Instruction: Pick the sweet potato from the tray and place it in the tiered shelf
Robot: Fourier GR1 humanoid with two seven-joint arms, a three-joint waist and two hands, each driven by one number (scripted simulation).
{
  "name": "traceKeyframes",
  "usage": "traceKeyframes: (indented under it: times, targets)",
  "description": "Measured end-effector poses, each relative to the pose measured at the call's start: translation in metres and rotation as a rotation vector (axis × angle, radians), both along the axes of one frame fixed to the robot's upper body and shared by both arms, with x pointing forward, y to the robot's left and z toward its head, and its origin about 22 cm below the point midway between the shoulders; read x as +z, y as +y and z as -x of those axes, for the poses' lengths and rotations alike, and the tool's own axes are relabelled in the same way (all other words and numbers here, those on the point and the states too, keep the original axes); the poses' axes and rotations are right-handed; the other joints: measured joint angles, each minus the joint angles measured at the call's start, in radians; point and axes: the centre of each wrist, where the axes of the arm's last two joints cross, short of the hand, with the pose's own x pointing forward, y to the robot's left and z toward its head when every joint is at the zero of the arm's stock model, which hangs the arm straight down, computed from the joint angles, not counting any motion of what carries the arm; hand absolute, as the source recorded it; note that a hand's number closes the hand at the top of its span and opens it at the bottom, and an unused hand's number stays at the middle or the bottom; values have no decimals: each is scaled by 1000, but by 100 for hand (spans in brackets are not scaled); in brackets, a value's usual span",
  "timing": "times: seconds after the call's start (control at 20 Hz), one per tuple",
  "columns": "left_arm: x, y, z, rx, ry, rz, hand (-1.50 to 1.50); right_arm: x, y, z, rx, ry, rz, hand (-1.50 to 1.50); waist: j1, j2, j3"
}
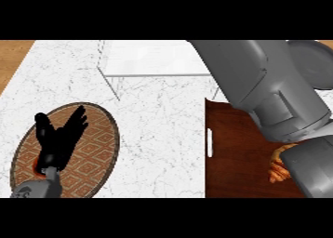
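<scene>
Resting my left robot hand point(59, 135) open over mat point(94, 153); right robot hand hidden behind forearm point(279, 93), state unclear; croissant point(279, 169) on tray point(234, 153).

A wide strip of bare white marble bench point(162, 139) is lying open down the middle. At the left, a robot hand point(59, 135) with straight fingers is standing over an oval patterned mat point(94, 153). At the right, a bulky grey forearm point(265, 83) is crossing the dark wooden tray point(231, 153), covering part of a croissant. A pale shelf point(152, 58) is occupying the far edge.
</scene>
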Motion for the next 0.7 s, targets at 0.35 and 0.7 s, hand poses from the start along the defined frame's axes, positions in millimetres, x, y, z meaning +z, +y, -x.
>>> traceKeyframes:
  times: [0.35, 0.7]
  targets:
    - [1, 5, 1, 2, 8, -3, 0, 3, 0, 0, -57, -15, -155, -150, -5, -1, 0]
    - [2, 2, 1, 2, 15, 0, 0, 24, -14, -1, -56, -49, -419, -150, -4, -1, -1]
